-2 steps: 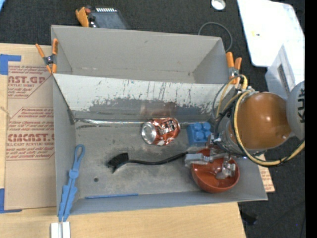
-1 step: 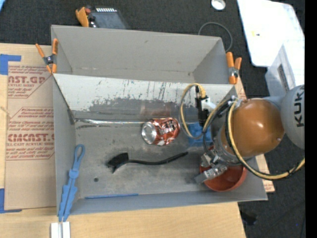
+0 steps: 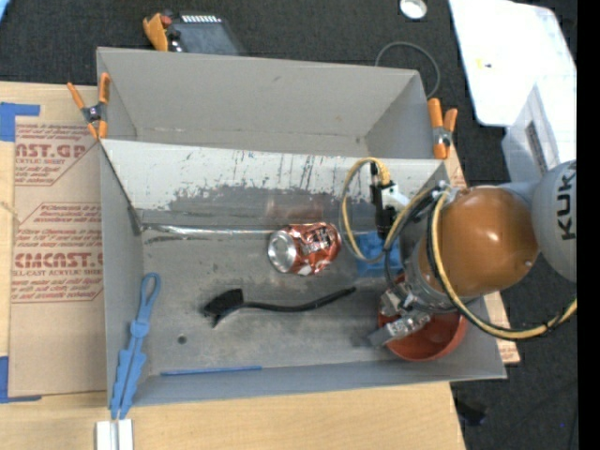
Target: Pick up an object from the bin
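Camera view: gripper [image 3: 401, 315] sits over red bowl [image 3: 441, 342] in the bin's [image 3: 281, 101] near right corner; open or closed, can't tell. Crushed can [image 3: 303, 247] and black brush [image 3: 272, 303] lie mid-bin to its left, clear of the bowl.

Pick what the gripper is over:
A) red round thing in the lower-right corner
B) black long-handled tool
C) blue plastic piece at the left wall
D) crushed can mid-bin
A: the gripper is above the red round thing in the bin's lower-right corner. The crushed can and the black long-handled tool lie apart from it, to its left in the view.
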Controlling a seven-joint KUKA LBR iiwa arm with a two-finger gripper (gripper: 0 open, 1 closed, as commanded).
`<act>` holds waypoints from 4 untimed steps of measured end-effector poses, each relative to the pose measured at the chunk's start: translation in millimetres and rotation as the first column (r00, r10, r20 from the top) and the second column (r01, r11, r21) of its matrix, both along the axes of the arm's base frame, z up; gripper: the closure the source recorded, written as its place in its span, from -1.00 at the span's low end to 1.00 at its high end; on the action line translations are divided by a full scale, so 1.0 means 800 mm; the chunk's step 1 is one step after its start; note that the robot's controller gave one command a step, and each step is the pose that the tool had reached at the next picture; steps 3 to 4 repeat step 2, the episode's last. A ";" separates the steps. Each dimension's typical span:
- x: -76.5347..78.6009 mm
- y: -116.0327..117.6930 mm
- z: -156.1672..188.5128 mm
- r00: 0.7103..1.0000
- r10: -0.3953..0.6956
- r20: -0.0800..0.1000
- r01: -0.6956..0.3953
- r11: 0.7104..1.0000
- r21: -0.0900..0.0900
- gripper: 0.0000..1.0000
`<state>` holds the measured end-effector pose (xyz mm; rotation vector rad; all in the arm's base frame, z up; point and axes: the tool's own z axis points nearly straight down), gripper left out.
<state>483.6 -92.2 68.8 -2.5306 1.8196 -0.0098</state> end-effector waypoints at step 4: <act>0.000 0.000 0.077 1.000 0.000 -0.001 0.000 1.000 0.000 1.00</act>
